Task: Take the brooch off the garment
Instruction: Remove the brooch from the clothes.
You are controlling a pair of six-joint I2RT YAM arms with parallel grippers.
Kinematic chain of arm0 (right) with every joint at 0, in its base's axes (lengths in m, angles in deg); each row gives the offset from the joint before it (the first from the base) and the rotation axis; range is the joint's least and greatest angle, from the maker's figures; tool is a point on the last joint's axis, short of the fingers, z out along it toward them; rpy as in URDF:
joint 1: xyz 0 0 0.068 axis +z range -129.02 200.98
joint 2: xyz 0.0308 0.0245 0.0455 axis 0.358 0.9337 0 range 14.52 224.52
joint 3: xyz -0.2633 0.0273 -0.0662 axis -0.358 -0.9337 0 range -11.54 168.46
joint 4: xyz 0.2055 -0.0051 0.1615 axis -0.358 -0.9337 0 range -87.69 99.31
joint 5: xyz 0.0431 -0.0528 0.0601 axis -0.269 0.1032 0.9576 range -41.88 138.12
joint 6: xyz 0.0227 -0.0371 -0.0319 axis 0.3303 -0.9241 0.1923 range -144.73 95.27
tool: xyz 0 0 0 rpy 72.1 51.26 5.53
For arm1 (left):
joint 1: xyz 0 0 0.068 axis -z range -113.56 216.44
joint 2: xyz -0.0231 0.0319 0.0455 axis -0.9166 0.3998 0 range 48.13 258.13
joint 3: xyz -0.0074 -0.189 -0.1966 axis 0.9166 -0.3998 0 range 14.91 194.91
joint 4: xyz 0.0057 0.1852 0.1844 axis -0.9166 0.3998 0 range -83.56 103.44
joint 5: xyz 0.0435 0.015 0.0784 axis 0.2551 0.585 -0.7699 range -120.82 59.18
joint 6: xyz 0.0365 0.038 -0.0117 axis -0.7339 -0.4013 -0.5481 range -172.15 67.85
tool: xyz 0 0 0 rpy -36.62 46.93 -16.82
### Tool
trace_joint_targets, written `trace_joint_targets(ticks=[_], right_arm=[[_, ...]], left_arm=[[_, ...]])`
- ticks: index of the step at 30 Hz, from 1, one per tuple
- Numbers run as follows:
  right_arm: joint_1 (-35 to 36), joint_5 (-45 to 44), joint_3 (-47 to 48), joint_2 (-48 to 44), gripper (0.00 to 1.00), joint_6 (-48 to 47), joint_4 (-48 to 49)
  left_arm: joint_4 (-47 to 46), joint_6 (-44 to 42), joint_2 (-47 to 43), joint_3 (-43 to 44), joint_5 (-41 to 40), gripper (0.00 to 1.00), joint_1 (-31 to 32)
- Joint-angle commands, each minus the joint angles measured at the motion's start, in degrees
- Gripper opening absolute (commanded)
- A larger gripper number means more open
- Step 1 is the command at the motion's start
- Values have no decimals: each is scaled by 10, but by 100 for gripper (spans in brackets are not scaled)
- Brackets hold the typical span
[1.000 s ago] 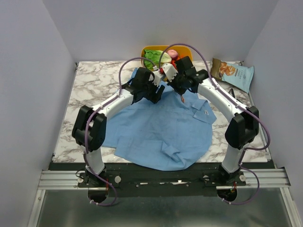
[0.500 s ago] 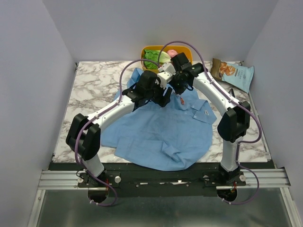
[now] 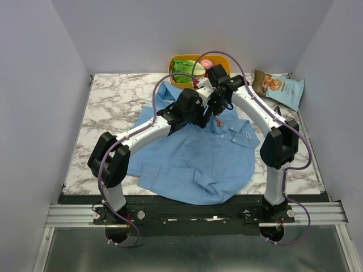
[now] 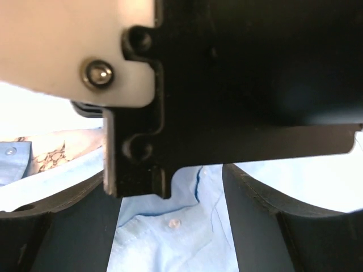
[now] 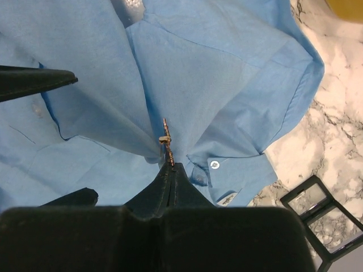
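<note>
The garment [image 3: 193, 153], a light-blue shirt, lies spread on the marble table [image 3: 113, 102]. My right gripper [image 5: 172, 166] is shut on the brooch [image 5: 166, 139], a thin tan-gold piece seen edge-on. The shirt cloth [image 5: 187, 73] is drawn up in a peak to the brooch. In the top view the brooch [image 3: 219, 120] is a tiny orange speck under my right gripper [image 3: 218, 115], near the collar. My left gripper [image 4: 170, 226] is open, just above the shirt with a button [image 4: 173, 224] between its jaws. Its fingertips [image 5: 57, 79] show left of the brooch in the right wrist view.
A yellow bowl [image 3: 177, 59] with toy food stands at the table's far edge, just behind both grippers. A snack bag [image 3: 281, 88] lies at the far right. The right arm's body fills the top of the left wrist view.
My left arm has swung right, bringing its gripper close beside the right gripper. The right gripper has shifted slightly, still pinching the brooch.
</note>
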State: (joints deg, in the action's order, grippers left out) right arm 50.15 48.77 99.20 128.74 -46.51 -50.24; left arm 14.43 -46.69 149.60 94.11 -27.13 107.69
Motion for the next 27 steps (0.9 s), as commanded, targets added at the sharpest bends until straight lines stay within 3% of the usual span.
trace_joint_targets(ticks=[1,9,16,21,27], right_arm=[[5,17,6,8,1,7,-13],[-15,80,4,5,1,3,-19],[-28,127,-11,-3,1,-12,-21],[-33,158,14,6,1,-12,-43],[-38,165,37,21,1,-12,-63]], left_arm=[[-17,0,22,-5,-51,77,18],[-46,-2,-19,-47,-63,77,16],[-58,-52,-114,-99,8,77,9],[-66,-50,-122,-113,36,77,15],[-77,-66,-97,-128,-24,77,60]])
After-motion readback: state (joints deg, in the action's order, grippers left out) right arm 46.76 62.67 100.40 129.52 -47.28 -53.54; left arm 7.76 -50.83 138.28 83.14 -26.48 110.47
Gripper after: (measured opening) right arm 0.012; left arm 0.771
